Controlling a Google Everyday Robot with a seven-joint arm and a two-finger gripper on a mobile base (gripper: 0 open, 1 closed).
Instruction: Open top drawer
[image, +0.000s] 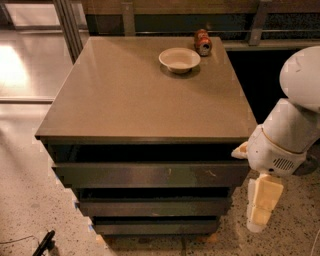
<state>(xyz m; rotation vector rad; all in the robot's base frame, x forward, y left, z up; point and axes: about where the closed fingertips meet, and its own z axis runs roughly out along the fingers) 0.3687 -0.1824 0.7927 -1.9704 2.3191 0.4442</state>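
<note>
- A room with a speckled stone floor (20, 200), and metal railings and dark panels along the back wall.
- In the middle stands a square desk (130, 100) with a smooth brown top. Three dark drawer fronts are stacked below its front edge.
- The top drawer (150, 175) sits directly under the desk top and is the widest of the three fronts. It is flat, has no handle and carries a few pale scratches. It looks closed or nearly so, so the opening appears not yet begun.
- A dark gap runs between the desk top and the upper edge of this drawer. With no handle, that edge is probably the only place to catch and pull.
- A pale bowl (180, 60) and a red can (202, 42) lying on its side rest near the far edge of the desk. They are well apart from the drawers and out of the way.
- The robot's white arm (295, 125) enters from the right side of the view.
- Its cream-coloured hand (262, 215) hangs downward just beside the right end of the top drawer. It does not seem to touch the drawer.
- The hand is open, and nothing is seen in its hold.
- The hand is likely placed there so it can reach the drawer front from the side.
</note>
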